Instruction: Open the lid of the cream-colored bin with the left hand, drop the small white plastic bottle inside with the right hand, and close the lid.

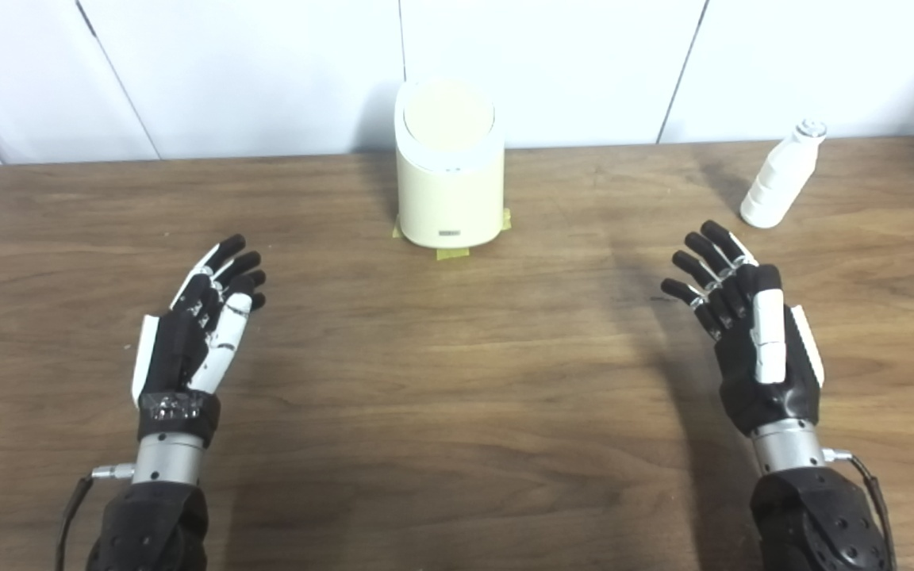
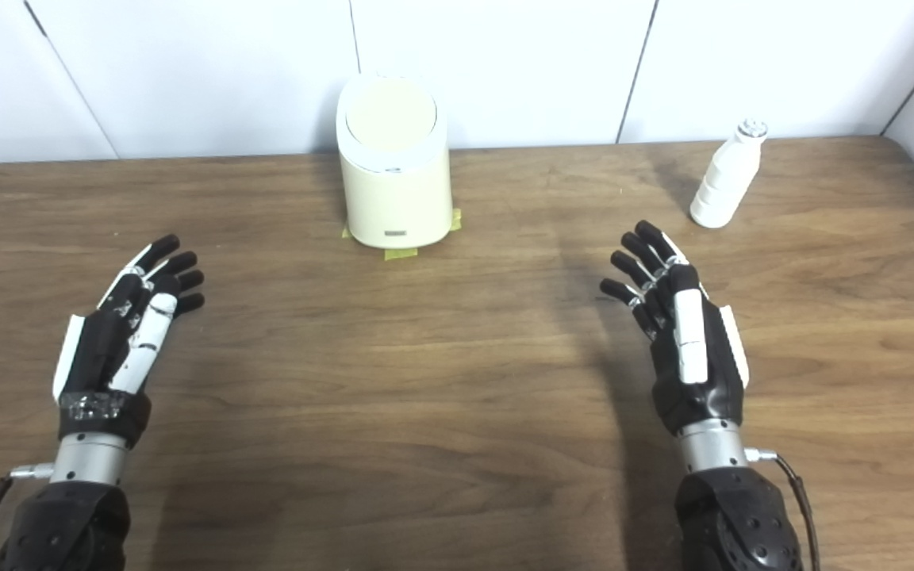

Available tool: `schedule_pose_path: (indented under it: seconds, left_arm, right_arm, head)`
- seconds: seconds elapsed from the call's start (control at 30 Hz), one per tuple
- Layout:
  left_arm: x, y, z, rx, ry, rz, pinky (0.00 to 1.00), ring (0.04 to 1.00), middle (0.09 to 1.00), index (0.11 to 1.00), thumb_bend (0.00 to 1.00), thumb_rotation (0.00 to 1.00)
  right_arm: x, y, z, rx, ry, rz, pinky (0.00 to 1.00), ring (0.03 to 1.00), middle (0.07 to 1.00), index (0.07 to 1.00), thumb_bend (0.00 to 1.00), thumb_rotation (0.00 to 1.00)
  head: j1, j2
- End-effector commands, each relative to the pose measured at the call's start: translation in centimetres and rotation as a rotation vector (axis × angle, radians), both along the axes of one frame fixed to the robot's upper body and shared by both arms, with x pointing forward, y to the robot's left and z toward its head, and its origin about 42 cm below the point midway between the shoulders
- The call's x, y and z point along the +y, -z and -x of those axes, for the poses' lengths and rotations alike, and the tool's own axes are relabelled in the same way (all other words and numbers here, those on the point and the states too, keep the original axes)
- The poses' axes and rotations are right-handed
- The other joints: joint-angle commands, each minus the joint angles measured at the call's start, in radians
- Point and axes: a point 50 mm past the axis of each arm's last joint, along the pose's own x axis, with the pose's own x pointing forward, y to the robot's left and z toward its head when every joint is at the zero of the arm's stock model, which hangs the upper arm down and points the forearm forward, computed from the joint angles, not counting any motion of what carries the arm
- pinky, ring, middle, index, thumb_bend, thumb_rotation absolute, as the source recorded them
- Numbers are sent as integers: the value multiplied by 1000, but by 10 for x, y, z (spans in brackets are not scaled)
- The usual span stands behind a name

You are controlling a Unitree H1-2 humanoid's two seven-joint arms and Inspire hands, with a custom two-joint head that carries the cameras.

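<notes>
Above the table [image 1: 457,444], both the left hand [image 1: 199,325] and right hand [image 1: 750,333] wait wide and empty; a careless reach could topple the upright bottle [image 1: 782,178] before the bin [image 1: 449,170] lid opens.

Setting: a robot test room or lab, staged rather than lived in. A brown wood-grain bench [image 1: 457,381] is set against plain white wall panels [image 1: 266,71] divided by thin dark seams. Yellow tape markers [image 1: 452,254] are stuck to the bench at the foot of a cream-colored cylindrical bin [image 1: 449,182], fixing its spot. A small white ribbed plastic bottle [image 1: 781,178] is stood well apart, as a lone prop.
</notes>
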Motion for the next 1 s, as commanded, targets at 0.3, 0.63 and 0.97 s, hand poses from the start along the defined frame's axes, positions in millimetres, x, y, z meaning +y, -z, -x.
schedule_pose_path:
  seconds: [0.3,0.63,0.97]
  left_arm:
    - [-10,22,47,91,-16,-34,756,807,830,894,417,554]
    - [-8,23,49,96,-16,-38,758,811,835,902,395,542]
    - [-5,32,52,100,-26,-44,762,810,837,904,369,512]
  right_arm:
    - [-17,12,39,51,19,-4,767,856,868,867,489,901]
    - [-16,14,40,49,12,-1,764,850,862,862,503,900]
    - [-12,24,43,56,27,15,728,838,856,845,497,890]
  head:
    - [128,-2]
    - [92,-17]
    - [38,-110]
